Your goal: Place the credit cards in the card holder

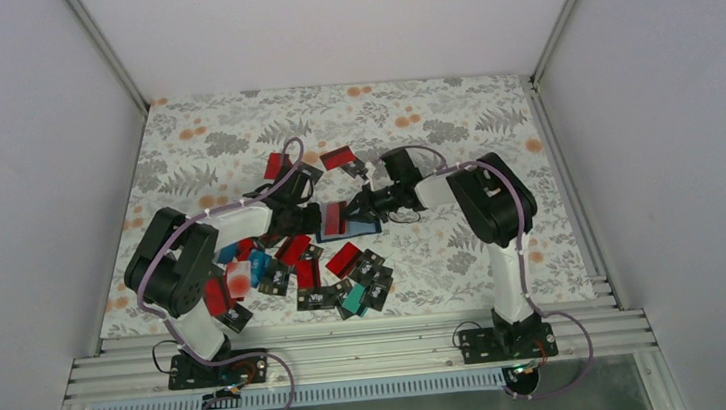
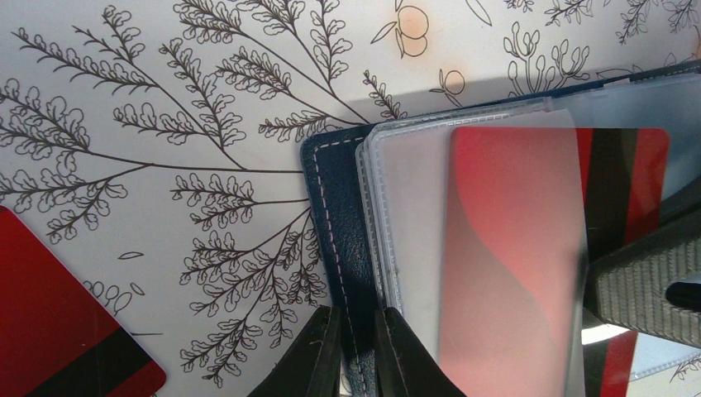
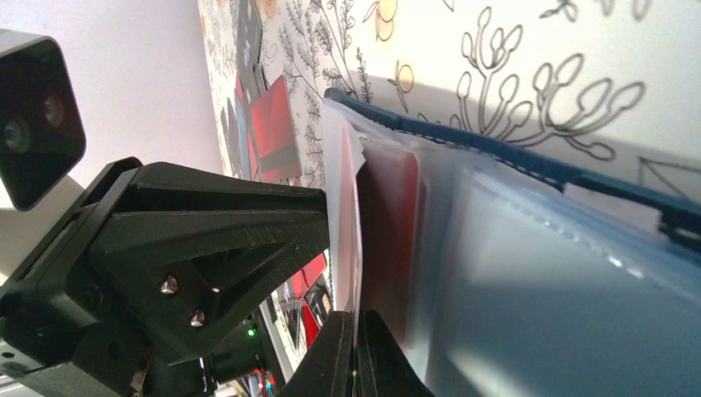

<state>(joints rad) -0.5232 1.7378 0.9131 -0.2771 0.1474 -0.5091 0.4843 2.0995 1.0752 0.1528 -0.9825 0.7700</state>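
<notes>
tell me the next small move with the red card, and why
Probably slide the flat red card deeper into the frosted plastic sleeve of the dark navy card holder: the right gripper pinches the sleeve's open edge, the card's black-striped end sticks out, and the left gripper clamps the holder's stitched edge.

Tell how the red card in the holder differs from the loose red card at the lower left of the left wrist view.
The sleeved card lies under frosted plastic, its red washed out; the loose card lies bare on the tablecloth, vivid. The sleeved card sits in the card holder, whose edge the left gripper pinches; the loose card lies apart, untouched. Both are red with a black stripe.
</notes>
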